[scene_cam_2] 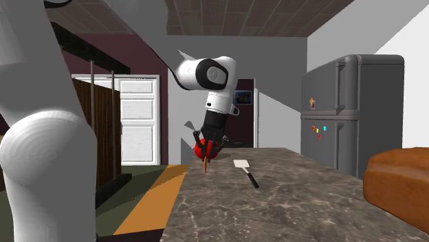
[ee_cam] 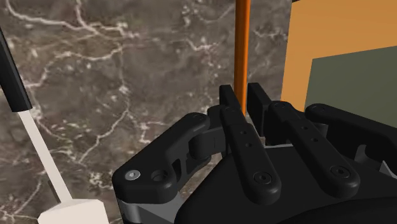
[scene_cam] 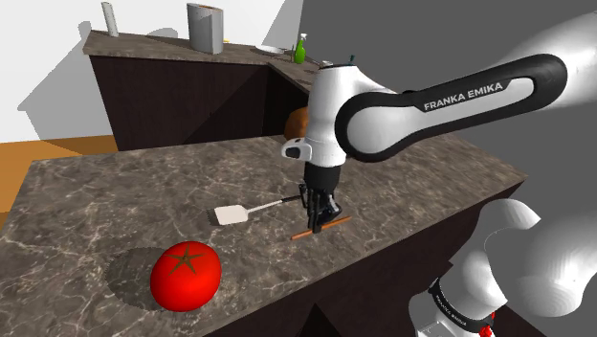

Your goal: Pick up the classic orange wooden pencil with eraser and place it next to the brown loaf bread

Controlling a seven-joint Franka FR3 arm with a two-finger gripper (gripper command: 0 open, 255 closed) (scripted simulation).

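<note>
Dark veined marble forms the counter (scene_cam: 124, 201). The pencil (scene_cam: 304, 233) is found by its near edge, just to the shoulder view's right of a white spatula (scene_cam: 232, 213) and well apart from the brown loaf (scene_cam_2: 402, 182). The gripper (scene_cam: 322, 216) is clamped about its middle. It is judged light, stiff and smooth, and apt to swivel unless taken mid-shaft. A slim orange shaft is shown; no eraser can be made out.

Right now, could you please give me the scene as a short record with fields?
gripper: black two-finger gripper, shut on thin orange pencil
pencil height: on or just above dark marbled counter, cannot tell
bread: brown loaf, apart from the pencil
others: white spatula with black handle, round red tomato
</note>
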